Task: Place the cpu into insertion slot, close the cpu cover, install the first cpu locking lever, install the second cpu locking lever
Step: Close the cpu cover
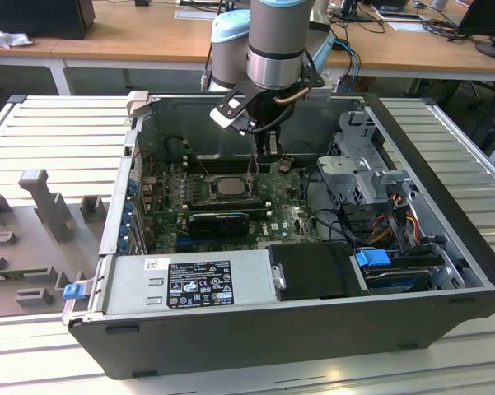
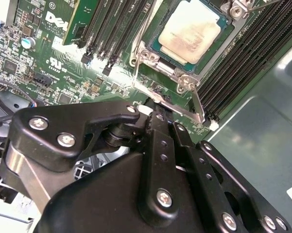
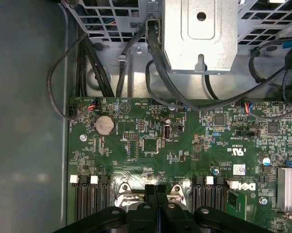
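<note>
Has cpu (image 2: 192, 29) seated in insertion slot (image 1: 207, 188), cpu cover (image 2: 142, 56) still up; meets raised cover with clenched gripper (image 3: 156, 190); latching seemingly unfinished.

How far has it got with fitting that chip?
The cpu already sits in the insertion slot, with the cpu cover still up. The end effector is at the socket, by the raised cover. Whether either lever is latched is unclear.
</note>
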Available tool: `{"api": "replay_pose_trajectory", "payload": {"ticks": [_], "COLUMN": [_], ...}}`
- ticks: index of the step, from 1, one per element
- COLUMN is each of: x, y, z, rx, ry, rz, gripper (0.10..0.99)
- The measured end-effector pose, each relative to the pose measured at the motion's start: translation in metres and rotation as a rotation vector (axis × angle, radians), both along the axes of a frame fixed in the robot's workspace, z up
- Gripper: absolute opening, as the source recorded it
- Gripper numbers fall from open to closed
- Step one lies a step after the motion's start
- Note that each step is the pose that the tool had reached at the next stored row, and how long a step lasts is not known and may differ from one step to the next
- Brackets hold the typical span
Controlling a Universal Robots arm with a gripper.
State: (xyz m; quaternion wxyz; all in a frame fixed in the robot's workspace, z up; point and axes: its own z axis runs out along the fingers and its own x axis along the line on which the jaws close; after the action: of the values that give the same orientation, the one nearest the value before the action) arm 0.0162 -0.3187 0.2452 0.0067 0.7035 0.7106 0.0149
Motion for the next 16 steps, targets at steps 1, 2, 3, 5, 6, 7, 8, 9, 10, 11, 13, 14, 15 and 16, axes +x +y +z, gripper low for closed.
{"api": "replay_pose_trajectory", "payload": {"ticks": [1, 2, 3, 5, 6, 7, 8, 9, 10, 11, 13, 14, 15, 16], "x": [-0.0002, -0.0006, -0.0009, -0.0016, -0.0018, -0.0021, -0.0022, -0.0024, -0.0028, -0.0031, -0.0036, -0.0038, -0.0042, -0.0045], "y": [0.0, 0.0, 0.0, 0.0, 0.0, 0.0, 0.0, 0.0, 0.0, 0.0, 0.0, 0.0, 0.0, 0.0], "z": [0.0, 0.0, 0.0, 0.0, 0.0, 0.0, 0.0, 0.0, 0.0, 0.0, 0.0, 0.0, 0.0, 0.0], "rx": [0.0, 0.0, 0.0, 0.0, 0.0, 0.0, 0.0, 0.0, 0.0, 0.0, 0.0, 0.0, 0.0, 0.0], "ry": [0.0, 0.0, 0.0, 0.0, 0.0, 0.0, 0.0, 0.0, 0.0, 0.0, 0.0, 0.0, 0.0, 0.0], "rz": [0.0, 0.0, 0.0, 0.0, 0.0, 0.0, 0.0, 0.0, 0.0, 0.0, 0.0, 0.0, 0.0, 0.0], "gripper": [0.106, 0.106, 0.106, 0.106, 0.106, 0.106, 0.106, 0.106, 0.106, 0.106, 0.106, 0.106, 0.106, 0.106]}}
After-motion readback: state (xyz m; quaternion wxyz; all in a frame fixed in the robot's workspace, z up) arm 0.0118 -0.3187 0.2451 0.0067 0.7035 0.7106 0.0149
